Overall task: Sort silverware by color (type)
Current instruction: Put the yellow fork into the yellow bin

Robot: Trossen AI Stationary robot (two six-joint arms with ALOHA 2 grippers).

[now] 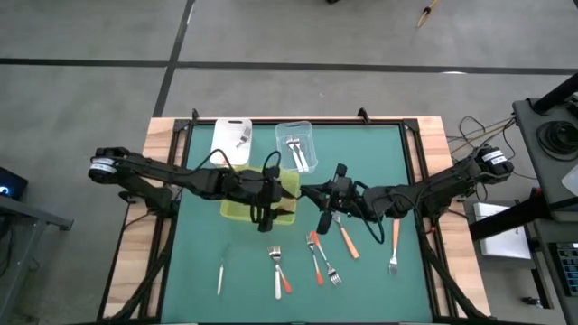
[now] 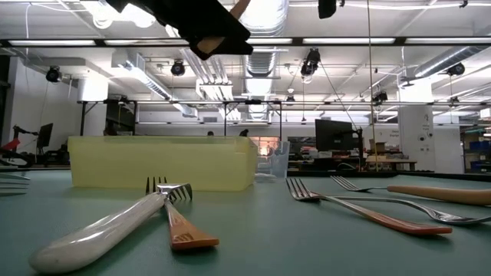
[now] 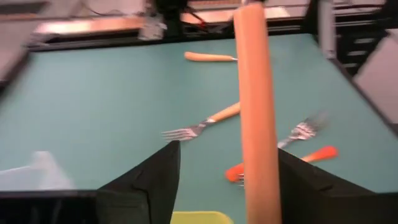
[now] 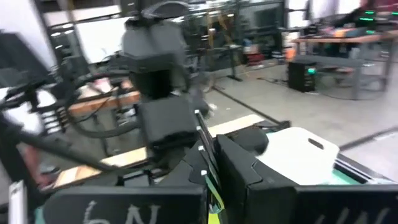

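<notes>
**Left gripper** (image 1: 267, 197): over the tray, mid-table. Fingers (image 3: 143, 186) stand half open. An orange handle (image 3: 255, 112) stands upright between them, nearer one finger. Contact with that finger cannot be told.

**Right gripper** (image 1: 328, 209): just beside the tray, facing the left gripper. Fingers (image 4: 233, 162) are pressed together. Whether they pinch anything cannot be told.

**Tray** (image 1: 237, 209): yellow-green, mid-table, partly under the left gripper. In the low view it is a low, translucent box behind the near silverware.

**Clear tub** (image 1: 307, 131): at the far edge of the mat, behind the tray. It holds two all-silver forks (image 1: 296, 149).

**White tub** (image 1: 226, 135): beside the clear tub, on its left. A small silver piece lies in it; its kind cannot be told.

**Loose silverware on the green mat** (image 1: 199, 262), near half:
- white-handled piece (image 1: 219, 273), alone at the left, well apart from the rest
- white-handled fork (image 1: 276, 264), crossed by a short orange-handled piece (image 1: 285, 285)
- orange-handled fork (image 1: 315, 258), touching another orange-handled fork (image 1: 330, 269)
- pale orange handle (image 1: 349, 242), just beside the right gripper
- orange-handled fork (image 1: 394, 246), to the right, under the right arm
</notes>
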